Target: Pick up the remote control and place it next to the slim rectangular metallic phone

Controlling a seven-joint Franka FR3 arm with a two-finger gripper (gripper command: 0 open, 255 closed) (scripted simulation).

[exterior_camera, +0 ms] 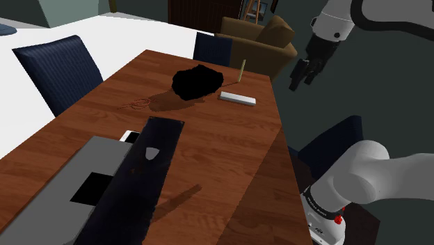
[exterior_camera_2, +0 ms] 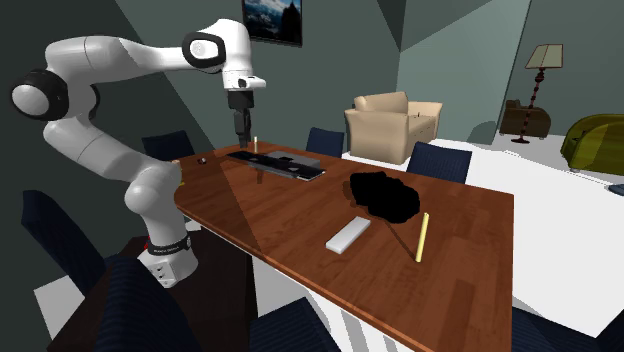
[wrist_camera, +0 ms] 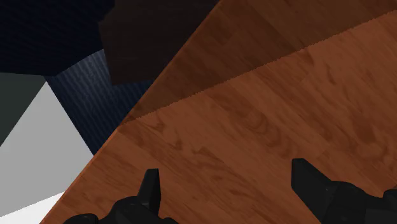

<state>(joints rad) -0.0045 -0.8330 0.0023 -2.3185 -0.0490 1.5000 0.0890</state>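
Observation:
A slim pale rectangular slab [exterior_camera: 237, 98] [exterior_camera_2: 347, 234], the likeliest remote control, lies flat on the wooden table [exterior_camera: 229, 160] beside a black blob [exterior_camera: 197, 82]. A small white, dark-edged flat thing [exterior_camera: 130, 136], perhaps the phone, peeks out between a grey slab [exterior_camera: 62, 188] and a long black panel [exterior_camera: 139, 188] [exterior_camera_2: 275, 163]; I cannot tell for sure which is which. My gripper [exterior_camera: 299, 78] [exterior_camera_2: 240, 135] [wrist_camera: 232, 191] hangs open and empty, high above the table's edge on the stand's side, far from the pale slab. Bare wood lies under the fingers [wrist_camera: 151, 186].
A thin yellow stick [exterior_camera: 241, 70] [exterior_camera_2: 422, 237] stands tilted near the pale slab. Dark blue chairs [exterior_camera: 59, 66] [exterior_camera_2: 438, 160] ring the table, one [wrist_camera: 95, 95] below the edge under my gripper. A tan armchair [exterior_camera: 261, 42] sits beyond the table's far end.

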